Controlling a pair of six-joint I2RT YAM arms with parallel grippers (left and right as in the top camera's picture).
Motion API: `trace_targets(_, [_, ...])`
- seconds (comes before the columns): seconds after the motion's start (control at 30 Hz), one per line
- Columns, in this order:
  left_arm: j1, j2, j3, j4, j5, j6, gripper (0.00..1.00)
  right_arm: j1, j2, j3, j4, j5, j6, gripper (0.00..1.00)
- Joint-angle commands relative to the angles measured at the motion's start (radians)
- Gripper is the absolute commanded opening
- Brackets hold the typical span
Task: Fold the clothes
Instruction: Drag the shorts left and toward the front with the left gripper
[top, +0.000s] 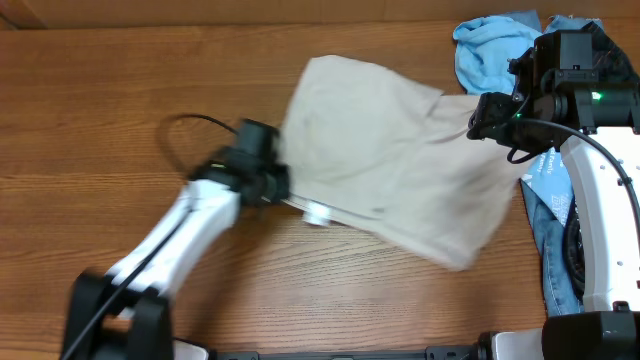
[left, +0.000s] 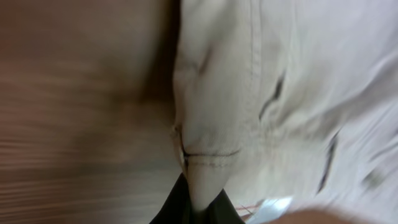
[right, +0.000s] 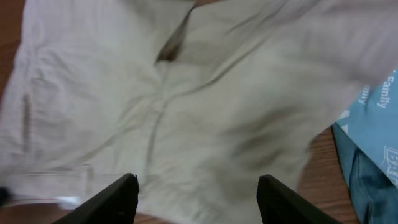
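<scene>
Shown with left gripper clamped on a fold of the shorts, right gripper spread wide, left arm and right arm extended inward.

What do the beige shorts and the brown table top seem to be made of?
The light beige shorts look like woven cotton with a matte finish: soft creases and stitched seams show. The brown table top looks like wood or wood-grain laminate, smooth with a slight sheen. The pictures cannot tell which.
</scene>
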Motion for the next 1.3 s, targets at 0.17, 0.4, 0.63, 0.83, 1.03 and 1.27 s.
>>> trace_targets(0.17, [0.437,-0.109,0.244,-0.014,0.028,0.153,1.00,-0.003,-0.023,0.022,0.008,-0.002,-0.008,0.65])
trace_targets(0.4, [0.507,-0.105,0.269,-0.257,0.182,0.153,1.00,-0.003,-0.023,0.022,0.002,-0.002,-0.008,0.66])
trace_targets(0.63, [0.436,-0.092,0.264,-0.540,0.182,0.149,1.00,-0.003,-0.023,0.022,0.010,-0.002,-0.008,0.70])
trace_targets(0.83, [0.346,-0.087,0.188,-0.594,0.184,0.086,1.00,-0.003,-0.023,0.022,0.009,-0.002,-0.008,0.70])
trace_targets(1.03, [0.235,-0.085,-0.005,-0.534,0.192,-0.006,1.00,-0.003,-0.023,0.022,0.008,-0.002,-0.008,0.70])
trace_targets(1.27, [0.224,-0.084,-0.211,-0.373,0.275,-0.070,1.00,-0.003,-0.023,0.021,0.008,-0.002,-0.008,0.70])
